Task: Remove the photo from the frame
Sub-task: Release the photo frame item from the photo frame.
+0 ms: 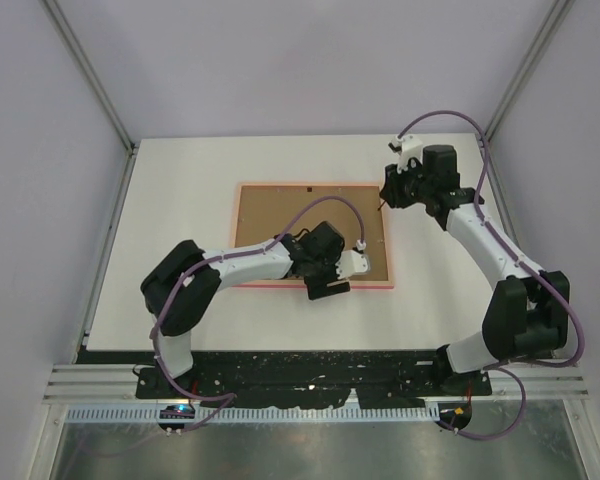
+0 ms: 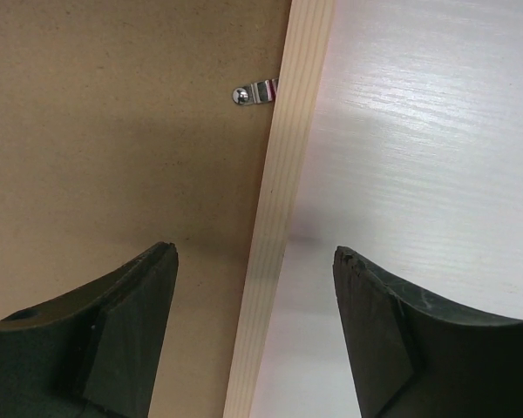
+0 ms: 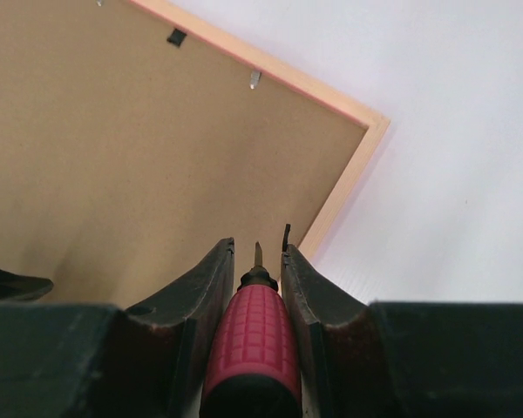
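Lying face down on table [image 1: 180, 200], frame [image 1: 280, 215] shows brown back, photo hidden under it | left end effector [image 2: 253, 261] spread astride its rim, probably to steady it | right end effector [image 3: 257, 252] pinching screwdriver [image 3: 251, 340], probably to lift clips [image 3: 254, 79]

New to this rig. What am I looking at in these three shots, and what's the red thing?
Two robot arms, bolted side by side. One picture is from a fixed camera above; the others from a camera on each wrist, its own fingers in view. On the white table lies a pink picture frame, face down, brown back up, so no photo shows. The left gripper is open, straddling the frame's edge near a metal tab. The right gripper is shut on a red-handled screwdriver, tip by the frame's edge.
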Controlling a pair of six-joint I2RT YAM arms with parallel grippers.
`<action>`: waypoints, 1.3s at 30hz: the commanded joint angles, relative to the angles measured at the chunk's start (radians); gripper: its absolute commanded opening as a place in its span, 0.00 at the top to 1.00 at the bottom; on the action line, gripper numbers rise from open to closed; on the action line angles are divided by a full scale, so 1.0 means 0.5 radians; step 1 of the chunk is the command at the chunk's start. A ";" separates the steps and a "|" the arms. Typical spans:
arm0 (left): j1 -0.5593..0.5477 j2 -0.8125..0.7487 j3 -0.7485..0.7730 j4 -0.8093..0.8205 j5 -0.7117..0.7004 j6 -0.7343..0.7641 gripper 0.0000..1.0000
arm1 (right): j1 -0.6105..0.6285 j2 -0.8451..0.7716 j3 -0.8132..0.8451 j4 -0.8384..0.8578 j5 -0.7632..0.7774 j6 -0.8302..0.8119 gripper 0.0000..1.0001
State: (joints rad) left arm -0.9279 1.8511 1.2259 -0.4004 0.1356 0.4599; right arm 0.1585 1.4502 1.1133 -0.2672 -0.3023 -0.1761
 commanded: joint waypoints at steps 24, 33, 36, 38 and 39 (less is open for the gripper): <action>-0.016 0.163 -0.074 0.230 0.045 -0.110 0.58 | -0.010 0.198 0.071 -0.091 -0.009 -0.117 0.92; -0.013 0.206 -0.102 0.279 0.088 -0.131 0.59 | -0.010 0.226 0.059 -0.070 0.049 -0.117 0.92; -0.016 0.212 -0.108 0.291 0.106 -0.131 0.59 | -0.010 0.250 0.059 -0.067 0.077 -0.120 0.92; -0.016 0.209 -0.111 0.294 0.115 -0.134 0.60 | -0.013 0.257 0.056 -0.058 0.098 -0.123 0.92; -0.019 0.212 -0.114 0.298 0.124 -0.134 0.60 | -0.007 0.260 0.047 -0.039 0.111 -0.123 0.92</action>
State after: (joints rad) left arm -0.9340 1.9049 1.2068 -0.2325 0.1429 0.4191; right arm 0.1551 1.5780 1.1378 -0.3302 -0.2794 -0.2302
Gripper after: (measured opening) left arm 0.413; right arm 0.322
